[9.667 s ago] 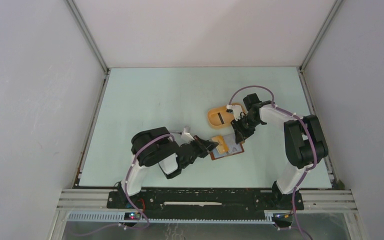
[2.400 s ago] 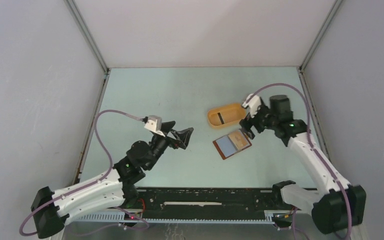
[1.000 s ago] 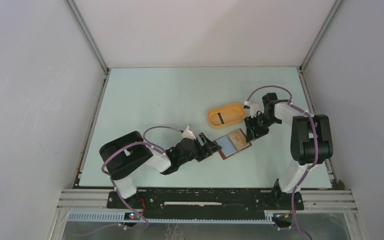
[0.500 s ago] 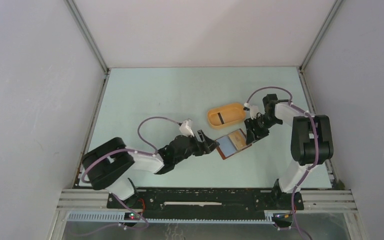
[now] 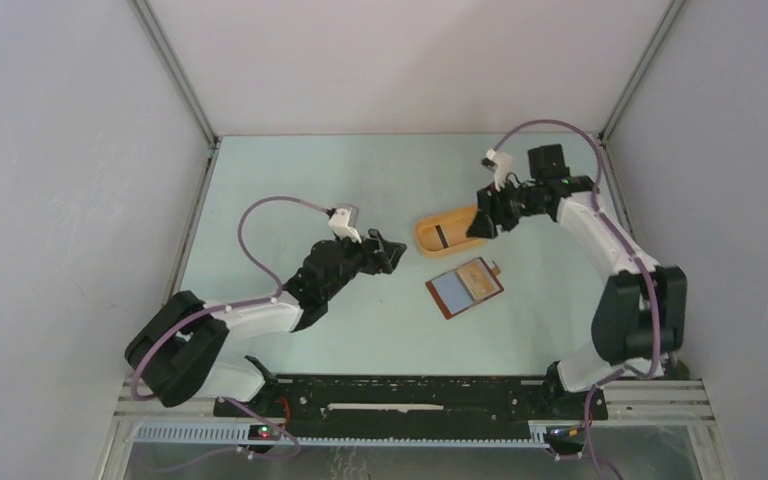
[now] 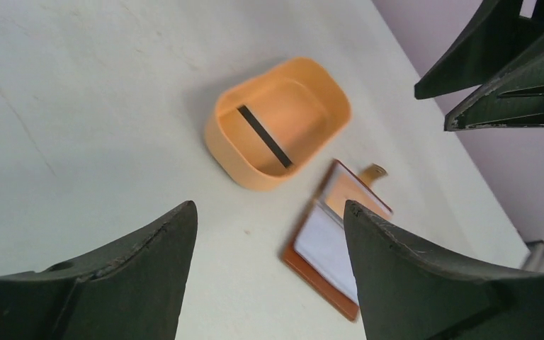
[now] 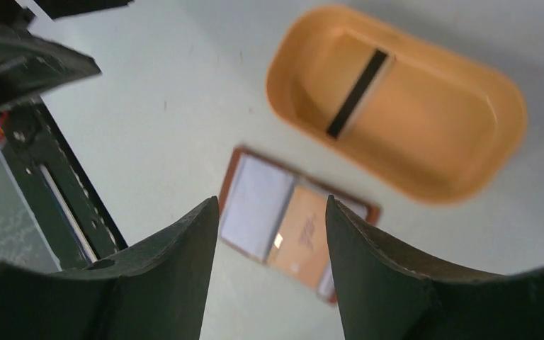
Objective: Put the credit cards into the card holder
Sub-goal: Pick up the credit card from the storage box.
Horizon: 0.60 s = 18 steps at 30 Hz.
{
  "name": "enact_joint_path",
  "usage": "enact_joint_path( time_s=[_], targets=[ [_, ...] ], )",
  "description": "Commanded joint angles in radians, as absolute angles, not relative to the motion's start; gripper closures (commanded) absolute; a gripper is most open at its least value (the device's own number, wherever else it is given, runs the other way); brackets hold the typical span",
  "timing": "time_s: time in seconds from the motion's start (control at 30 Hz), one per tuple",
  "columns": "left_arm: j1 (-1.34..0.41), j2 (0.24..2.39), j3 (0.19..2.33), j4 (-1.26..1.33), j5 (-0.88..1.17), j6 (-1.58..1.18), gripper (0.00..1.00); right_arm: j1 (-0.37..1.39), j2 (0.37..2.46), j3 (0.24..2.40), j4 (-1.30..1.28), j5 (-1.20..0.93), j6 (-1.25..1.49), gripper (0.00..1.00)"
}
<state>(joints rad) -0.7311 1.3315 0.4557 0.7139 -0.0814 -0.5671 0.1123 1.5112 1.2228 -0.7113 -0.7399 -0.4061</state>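
The card holder [image 5: 478, 284] lies open and flat on the table, reddish-brown, with a pale bluish credit card [image 5: 451, 292] on its left half. A second card with a dark stripe [image 5: 441, 236] lies inside the orange tray [image 5: 460, 244]. My left gripper [image 5: 392, 250] hangs open to the left of the holder, touching nothing. My right gripper [image 5: 484, 218] is open above the tray's right end. In the left wrist view the holder [image 6: 304, 265] and its card [image 6: 329, 241] show between the open fingers. The right wrist view looks down on the holder [image 7: 304, 230].
The orange oval tray [image 7: 499, 134] stands just behind the card holder. The other arm's fingers [image 6: 503, 71] show at the top right of the left wrist view. The enclosure's walls rise round the table on three sides.
Both grippers have drawn back from the card holder's edges: the left one up and to the left, the right one up and back over the tray, its jaws wider. The holder stays open.
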Motion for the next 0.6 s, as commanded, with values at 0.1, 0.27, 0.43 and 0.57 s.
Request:
enact_joint_path(
  time_s=[0.1,0.27,0.43,0.57],
  targets=[
    [-0.657,1.512,0.616,0.772,-0.008,-0.505,0.22,0.201,1.819,1.458,-0.566,-0.715,-0.065,0.34],
    [-0.658,1.647,0.701,0.82,0.035,-0.514,0.24,0.237,1.977,1.571,-0.596,-0.603,0.051,0.29],
    [-0.658,1.727,0.747,0.823,0.009,-0.518,0.28,0.257,2.053,1.592,-0.601,-0.522,0.075,0.27],
    [-0.657,1.789,0.783,0.824,0.017,-0.541,0.32,0.268,2.09,1.6,-0.61,-0.515,0.072,0.28]
  ],
)
